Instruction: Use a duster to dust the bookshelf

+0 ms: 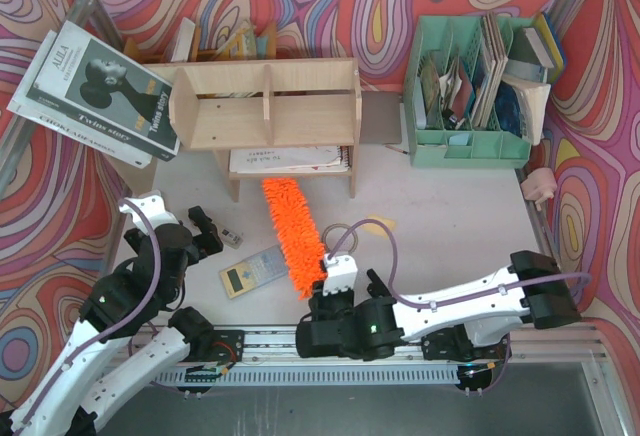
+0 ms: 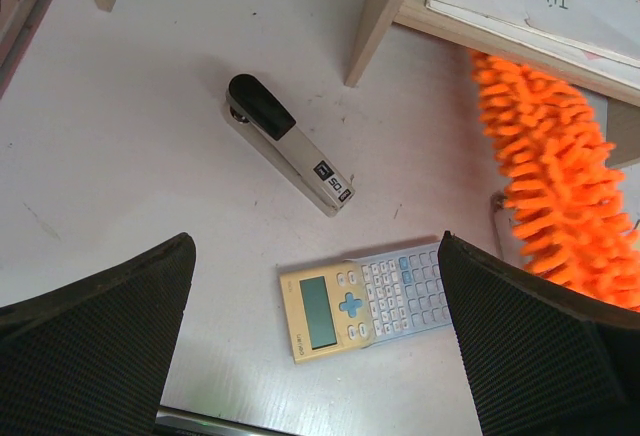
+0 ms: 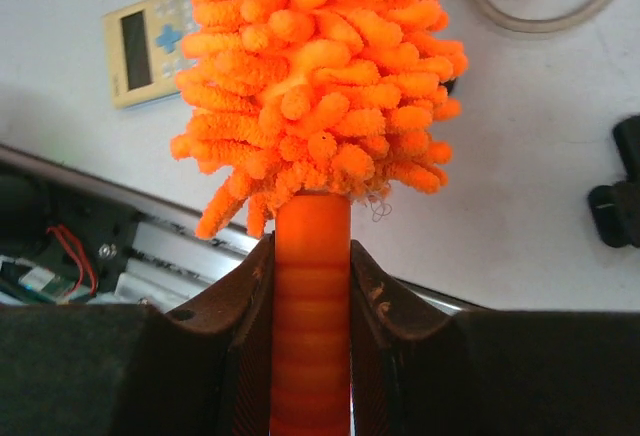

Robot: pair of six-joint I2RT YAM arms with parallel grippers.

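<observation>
The walls around the scene are covered with a swirling pattern in red, pink, yellow and blue, and the desk itself is plain and pale, with small dark marks. At the far left, a stack of books leans against the wall, a face on the top cover.

The left end effector hangs over the near left part of the desk with its fingers spread wide and nothing between them. Just beside it lie a small stapler and a yellow calculator, apart from each other.

The bookshelf, of light plywood, stands at the back in the middle, and a white booklet lies on its lowest shelf.

The orange duster stretches from just in front of that booklet toward the near edge, slightly slanted. Its shaggy head is beside the calculator. Whether the head rests on the desk, I cannot tell. The right end effector is closed tightly on the smooth handle, just below the head.

At the back right stands a mint-green file organiser, full of papers and books. A metal rail runs along the near edge.
</observation>
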